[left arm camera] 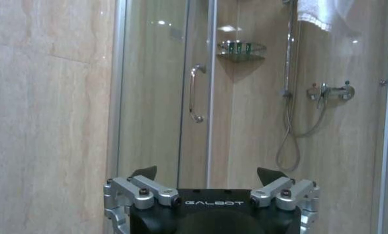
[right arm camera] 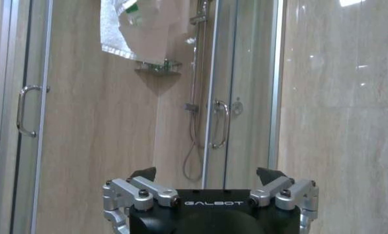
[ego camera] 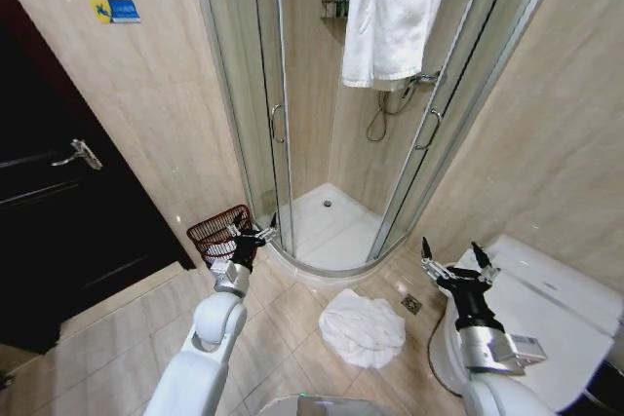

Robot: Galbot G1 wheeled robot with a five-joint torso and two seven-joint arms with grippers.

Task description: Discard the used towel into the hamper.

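A crumpled white towel (ego camera: 362,326) lies on the tiled floor in front of the shower, between my two arms. The hamper (ego camera: 216,231), a dark reddish-brown woven basket, stands against the wall left of the shower. My left gripper (ego camera: 255,231) hovers open well above and short of the hamper, holding nothing; its wrist view shows the spread fingertips (left arm camera: 144,171) facing the shower door. My right gripper (ego camera: 451,252) is open and empty, raised to the right of the towel, in front of the toilet. In the right wrist view its fingers (right arm camera: 272,174) point at the glass enclosure.
A curved glass shower enclosure (ego camera: 283,124) fills the middle, with another white towel (ego camera: 395,12) hanging over its top. A white toilet (ego camera: 546,304) stands at the right. A dark door (ego camera: 58,192) is on the left. A floor drain (ego camera: 411,304) sits beside the towel.
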